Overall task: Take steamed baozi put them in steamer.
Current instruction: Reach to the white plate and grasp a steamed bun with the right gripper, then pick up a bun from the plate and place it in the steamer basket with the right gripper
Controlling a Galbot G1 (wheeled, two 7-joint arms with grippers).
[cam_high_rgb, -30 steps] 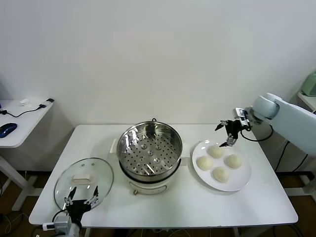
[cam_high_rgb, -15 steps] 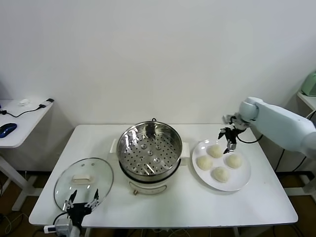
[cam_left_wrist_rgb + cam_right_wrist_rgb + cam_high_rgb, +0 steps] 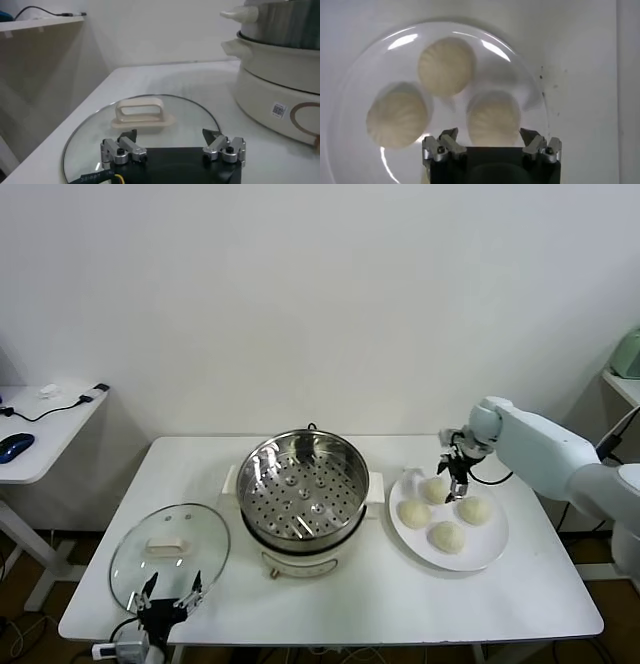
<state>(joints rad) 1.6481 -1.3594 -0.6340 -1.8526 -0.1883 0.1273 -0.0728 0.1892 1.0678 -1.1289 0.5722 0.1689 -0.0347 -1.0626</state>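
Right claw [image 3: 453, 480] stands over the far side of the plate [image 3: 490, 550], jaws spread and empty, pointing down. In the right wrist view one steamed baozi [image 3: 494, 117] lies directly below and between the jaws; two more sit just beyond it on the plate. The head view counts four baozi in all, none yet in the steamer [image 3: 305, 486], which stands well off to the claw's left, basket uncovered and unloaded.

Step in hand, as judged: descent onto the nearest bun for the first pick. Recommendations:
- Keep the bun centred between the jaws before lowering; the neighbouring buns lie close, so a drift sideways risks a finger landing on one.
- Close gently. The dough looks soft and a hard squeeze would likely dent or tear it.
- Lift clear of the plate rim before carrying across toward the steamer wall.

Left claw [image 3: 169, 596] is parked at the near edge of the surface, jaws apart, holding nothing, with the glass lid [image 3: 170, 550] lying flat just beyond it.

The surface [image 3: 350, 599] is a white table, plain and uncluttered apart from the items named. Behind it, a bare pale wall. A side desk [image 3: 40, 434] at the far left carries a mouse and a cable.
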